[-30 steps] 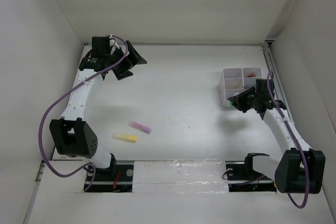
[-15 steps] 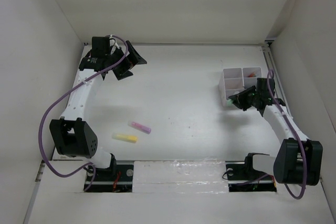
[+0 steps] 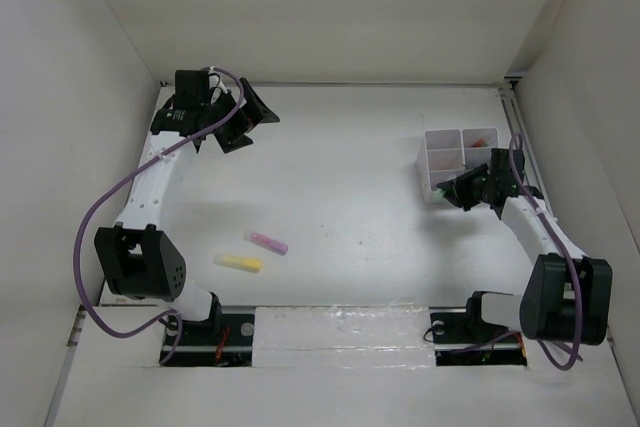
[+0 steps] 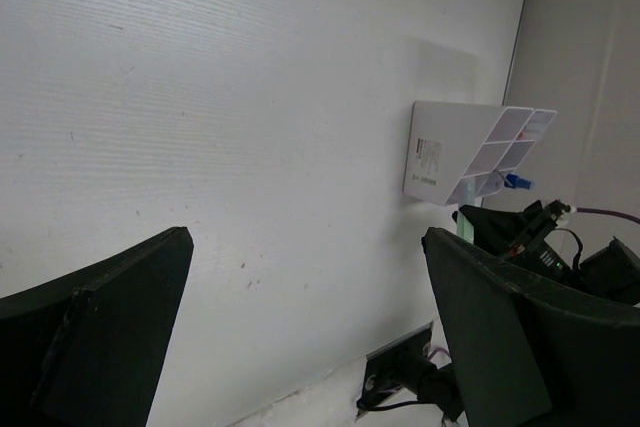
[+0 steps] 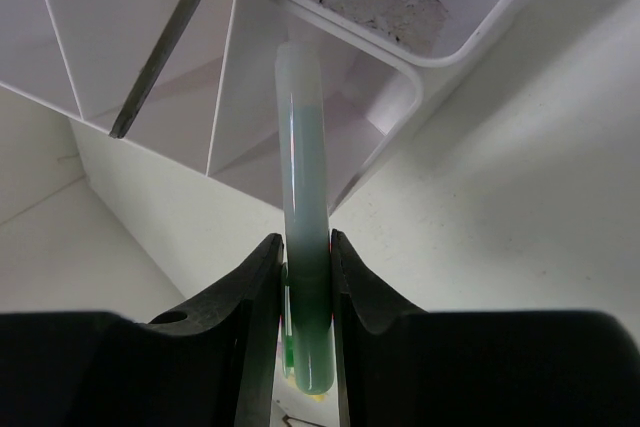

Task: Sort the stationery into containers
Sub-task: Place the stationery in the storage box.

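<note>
Box [image 4: 432,162]: translucent white plastic; side label showing unreadable print.
Right gripper [image 5: 305,259]: pinching smooth green marker [image 5: 302,147] beside box.
Left gripper [image 4: 305,247]: gaping wide, empty.

No wording can be read anywhere in these views. The clearest print on show is a small label [image 4: 428,158] on the outer side wall of the divided white box [image 4: 452,147], caught by the left wrist camera. It is a few faint dark lines, too small and blurred to make out as letters or numbers. From overhead the box is smaller still, and no marking on it is legible.
</note>
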{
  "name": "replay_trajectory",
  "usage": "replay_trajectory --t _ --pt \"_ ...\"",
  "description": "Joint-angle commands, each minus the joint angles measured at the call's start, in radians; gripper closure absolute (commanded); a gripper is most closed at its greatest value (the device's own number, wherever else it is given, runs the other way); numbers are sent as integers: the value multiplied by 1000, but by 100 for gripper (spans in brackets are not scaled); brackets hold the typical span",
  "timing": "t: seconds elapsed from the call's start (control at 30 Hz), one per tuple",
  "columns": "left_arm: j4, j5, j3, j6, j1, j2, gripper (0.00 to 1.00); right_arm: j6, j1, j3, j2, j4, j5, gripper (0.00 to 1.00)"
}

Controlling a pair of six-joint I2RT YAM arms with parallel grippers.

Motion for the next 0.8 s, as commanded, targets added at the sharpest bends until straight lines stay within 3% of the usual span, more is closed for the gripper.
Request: replay_trajectory --t 0.0,0.13,0.3,0.4,0.73,0.77 --pt "-9 5 4 19 5 -2 0 0 -6 25 7 53 -27 92" --pt "-9 5 13 19 5 7 0 0 -6 34 16 73 -27 84" --pt "-9 14 13 19 5 17 0 0 -6 43 16 86 -36 57" --pt "-9 14 13 19 5 17 0 -9 -6 54 16 86 -45 48" --pt "-9 -9 13 19 5 26 0 -19 -6 75 -22 186 -122 43" --pt "-19 -18 13 19 5 26 0 -34 8 85 -33 198 -122 37"
